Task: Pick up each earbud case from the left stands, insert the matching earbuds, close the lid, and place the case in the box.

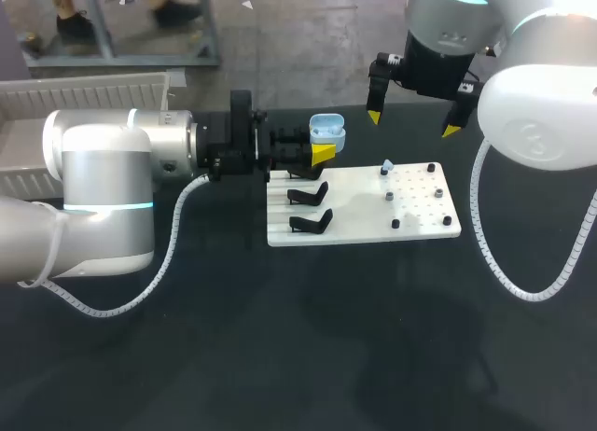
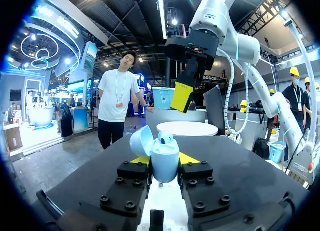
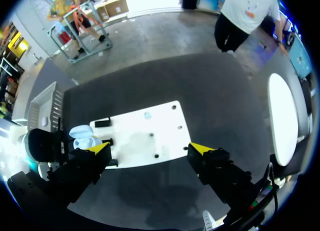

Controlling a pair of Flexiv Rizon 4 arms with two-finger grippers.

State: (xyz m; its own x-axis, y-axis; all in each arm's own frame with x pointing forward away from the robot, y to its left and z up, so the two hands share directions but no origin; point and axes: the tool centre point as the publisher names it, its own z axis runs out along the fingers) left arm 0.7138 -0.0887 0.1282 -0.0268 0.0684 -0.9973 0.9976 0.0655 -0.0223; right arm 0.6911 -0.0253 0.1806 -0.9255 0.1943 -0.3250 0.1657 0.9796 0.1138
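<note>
Earbud case [image 2: 165, 158], pale blue with its lid open, is held over the dark table [image 1: 280, 356], just off the far left corner of the white board [image 1: 424, 221]. The left hand [image 1: 325, 142] is clamped on it from both sides. The right hand [image 1: 412, 123] hangs wide open and holds nothing, above the board's far edge. Three black stands [image 1: 310, 194] on the board are bare, and one small pale blue earbud [image 1: 387, 165] sits near the pegs. The step looks like loading earbuds. Next, the right hand should drop over that earbud, pinch it gently and carry it to the open case.
</note>
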